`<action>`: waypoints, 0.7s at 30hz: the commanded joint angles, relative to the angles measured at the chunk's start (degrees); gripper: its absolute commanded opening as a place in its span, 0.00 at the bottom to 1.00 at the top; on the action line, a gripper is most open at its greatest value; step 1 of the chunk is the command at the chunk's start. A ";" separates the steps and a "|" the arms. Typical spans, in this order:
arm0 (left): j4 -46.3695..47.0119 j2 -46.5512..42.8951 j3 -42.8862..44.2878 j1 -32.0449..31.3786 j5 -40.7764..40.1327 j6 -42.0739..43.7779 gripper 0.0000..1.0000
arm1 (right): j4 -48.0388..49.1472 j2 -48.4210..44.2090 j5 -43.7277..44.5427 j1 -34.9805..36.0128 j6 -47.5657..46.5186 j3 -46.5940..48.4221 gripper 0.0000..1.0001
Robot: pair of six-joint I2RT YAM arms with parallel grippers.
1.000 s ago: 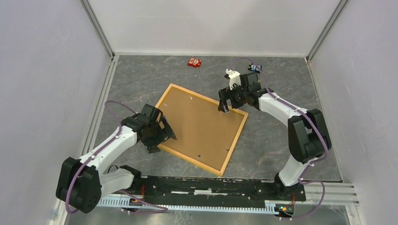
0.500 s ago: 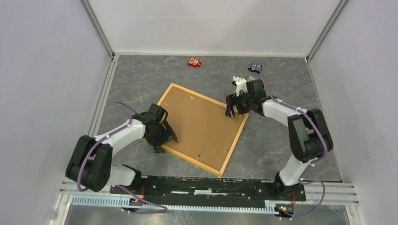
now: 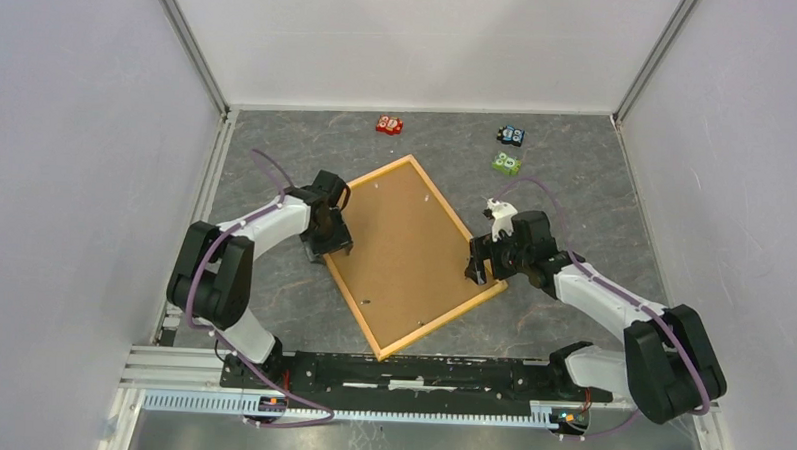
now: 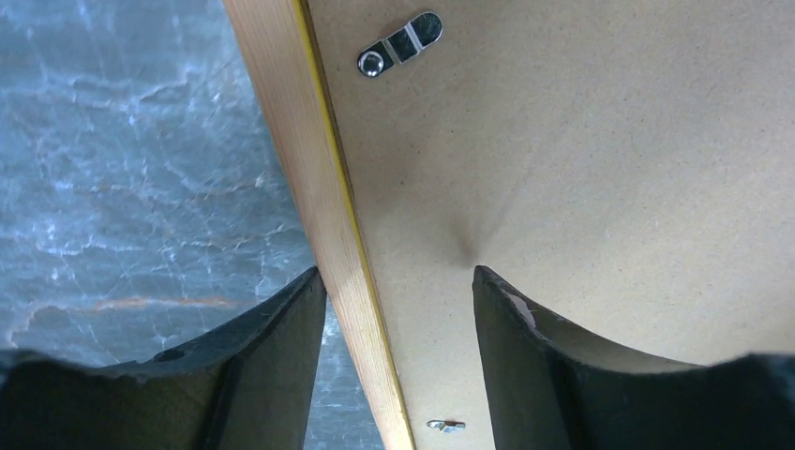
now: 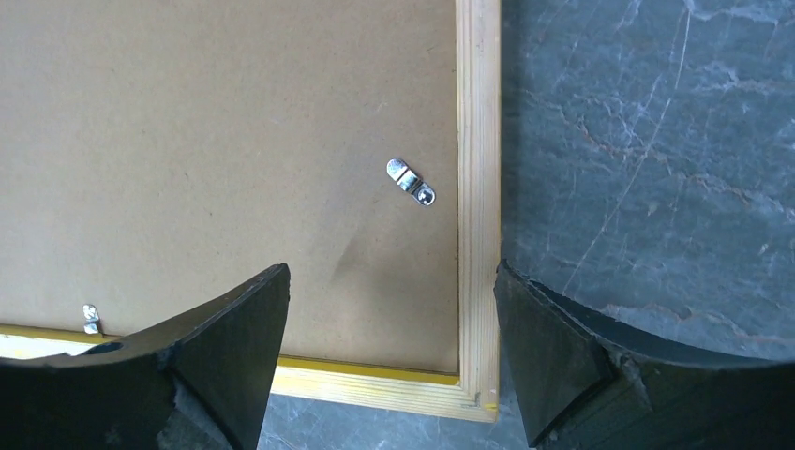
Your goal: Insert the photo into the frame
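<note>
The frame (image 3: 441, 322), yellow-orange wood, lies face down on the grey table with the brown backing board (image 3: 413, 256) set in it. The photo is hidden or out of view. My left gripper (image 3: 329, 245) is open at the frame's left edge. In the left wrist view it (image 4: 398, 281) straddles the rail (image 4: 300, 141), one finger over the table and one over the board (image 4: 581, 141). My right gripper (image 3: 476, 270) is open at the frame's right corner. In the right wrist view it (image 5: 392, 281) spans the corner rail (image 5: 478, 141) and the board (image 5: 216, 122).
Small metal turn clips (image 4: 400, 44) (image 5: 411, 182) sit on the board near the rails. A red toy (image 3: 389, 124), a dark blue toy (image 3: 511, 136) and a green block (image 3: 506, 164) lie at the back. White walls close in both sides.
The frame has turned clockwise on the table. My left gripper has moved away toward the back, my right gripper has moved nearer and to the right, uncovering the green block.
</note>
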 commanded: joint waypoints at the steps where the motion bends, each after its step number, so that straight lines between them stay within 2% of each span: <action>1: 2.20 1.06 3.93 0.34 -1.75 6.00 0.64 | -7.93 -1.22 8.92 1.14 -3.32 3.38 0.86; 4: 1.69 0.82 3.25 0.57 -2.74 7.28 0.61 | -10.76 0.16 12.00 1.49 -7.54 6.85 0.84; 7: 2.20 0.43 1.87 0.56 -2.42 7.25 0.59 | -8.27 0.87 11.86 2.57 -10.51 7.91 0.83; 18: 3.80 0.06 -1.62 0.58 0.30 6.47 0.54 | -4.03 9.60 15.12 4.52 -11.45 10.69 0.80; 21: 4.26 -0.25 -2.37 0.61 1.10 6.50 0.53 | -4.19 11.21 15.36 4.61 -10.38 11.41 0.77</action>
